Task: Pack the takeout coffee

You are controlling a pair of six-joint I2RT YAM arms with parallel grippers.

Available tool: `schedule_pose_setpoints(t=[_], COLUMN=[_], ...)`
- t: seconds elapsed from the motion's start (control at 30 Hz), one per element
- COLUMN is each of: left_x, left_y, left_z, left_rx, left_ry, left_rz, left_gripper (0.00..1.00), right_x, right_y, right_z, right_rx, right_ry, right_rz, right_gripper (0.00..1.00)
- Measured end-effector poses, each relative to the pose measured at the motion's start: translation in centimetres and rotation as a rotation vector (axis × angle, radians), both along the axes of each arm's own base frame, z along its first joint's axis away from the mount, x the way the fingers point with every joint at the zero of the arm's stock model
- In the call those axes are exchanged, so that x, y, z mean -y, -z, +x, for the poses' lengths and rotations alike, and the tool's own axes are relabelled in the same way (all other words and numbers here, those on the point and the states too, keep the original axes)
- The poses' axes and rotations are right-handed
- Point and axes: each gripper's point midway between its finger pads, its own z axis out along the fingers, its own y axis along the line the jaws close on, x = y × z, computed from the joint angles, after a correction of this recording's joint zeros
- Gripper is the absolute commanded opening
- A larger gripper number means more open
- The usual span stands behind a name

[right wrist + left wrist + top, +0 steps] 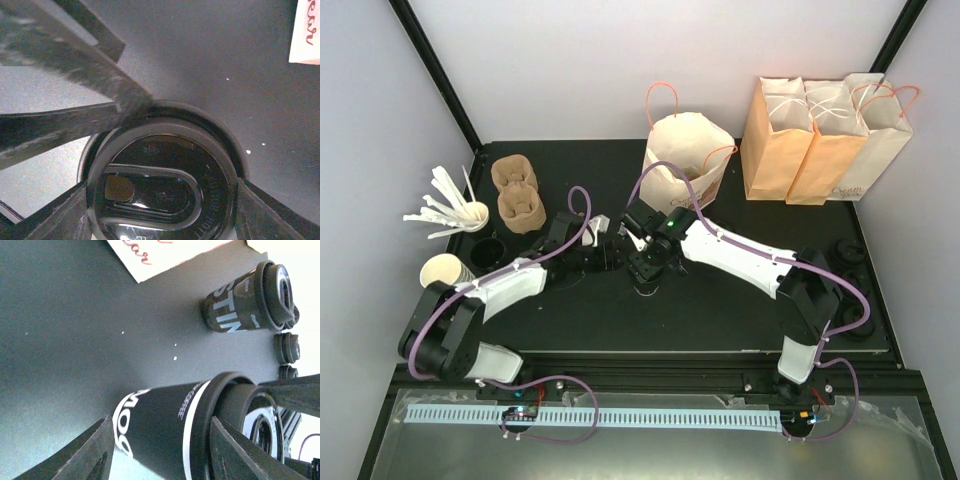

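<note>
Black table (720,310) holds four bags (685,160); right end effector (162,187) grips one takeout coffee (160,150), left end effector (161,432) open.

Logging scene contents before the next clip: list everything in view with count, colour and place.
coffee cup: one, black with black lid, table centre
second cup: one, black, lidded, standing farther along the table
loose lids: a few, black, beyond the second cup
open bag: one, tan with pink handles, back centre
other bags: three, tan-orange, back right
cup carriers: two, brown, back left
stirrers: a bunch, white, in a white cup, far left
paper cups: one stack, white, front left
table: one, black
left end effector: one, black, open beside the cup's body
right end effector: one, black, closed on the cup's lid
</note>
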Motion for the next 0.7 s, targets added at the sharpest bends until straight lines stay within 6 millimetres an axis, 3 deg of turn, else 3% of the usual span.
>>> schedule_pose_setpoints(t=[0.2, 0.43, 0.7], left_x=[-0.8, -1.4, -2.9], left_y=[-0.8, -3.8, -0.9], left_z=[-1.4, -3.9, -8.6], left_rx=[-0.037, 0.038, -0.019], left_ry=[-0.003, 0.001, -0.042], left_rz=[0.031, -0.025, -0.101], left_gripper=[0.64, 0.67, 0.76], right_x=[0.1, 0.3, 0.1], right_y=[-0.1, -0.2, -0.2], right_z=[0.0, 0.1, 0.5], right_rx=[-0.001, -0.002, -0.011], right_ry=[0.02, 0.075, 0.142], right_rz=[0.003, -0.001, -0.002], right_gripper=[0.69, 0.7, 0.71])
